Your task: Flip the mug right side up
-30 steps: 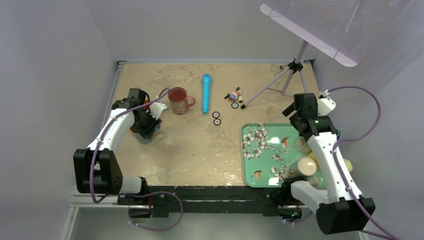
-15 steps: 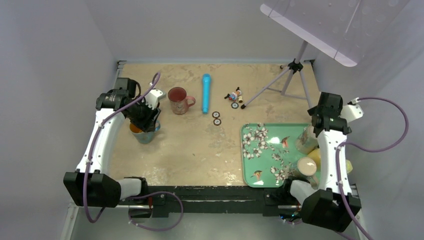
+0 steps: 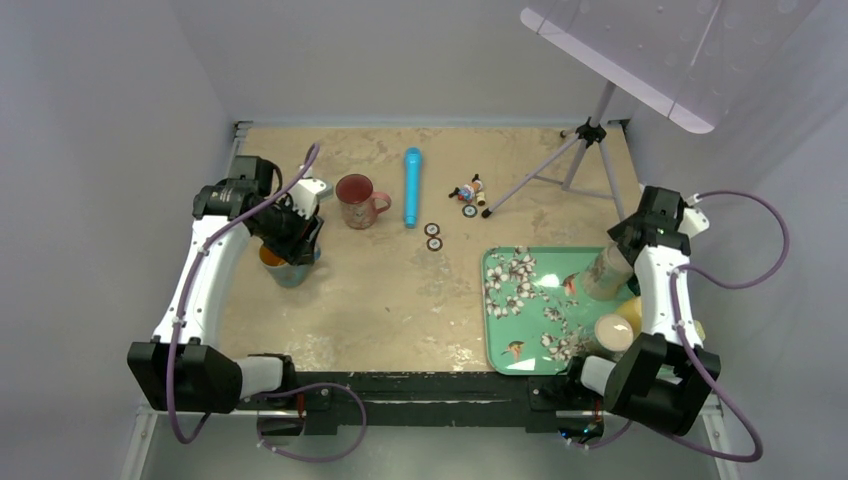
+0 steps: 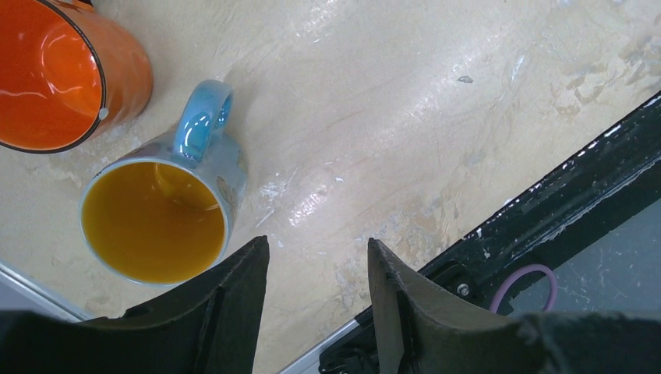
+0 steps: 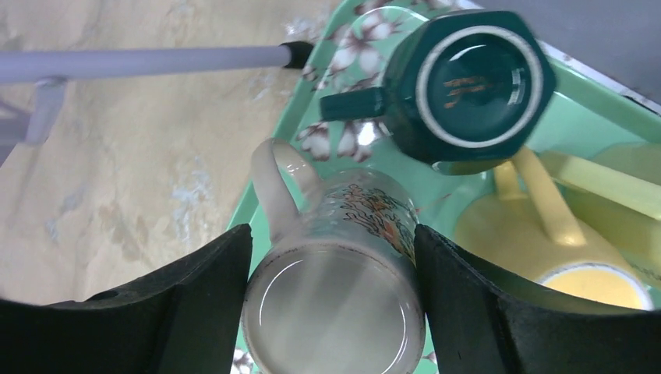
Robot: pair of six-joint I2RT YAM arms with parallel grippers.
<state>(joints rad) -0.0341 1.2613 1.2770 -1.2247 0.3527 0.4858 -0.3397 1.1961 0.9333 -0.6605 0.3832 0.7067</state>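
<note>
The right gripper (image 5: 335,312) is clasping the glass mug (image 5: 366,218), tilted above the green tray (image 3: 500,330) — the left gripper (image 4: 316,304) is hanging spread apart over a blue mug (image 4: 204,125).

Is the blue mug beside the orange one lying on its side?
No, the blue mug stands upright, its yellow inside open to the camera.

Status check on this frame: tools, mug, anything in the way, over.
Left tool open, above upright blue mug. Right tool shut on glass mug, tilted over tray. Upturned green mug close beside it.
</note>
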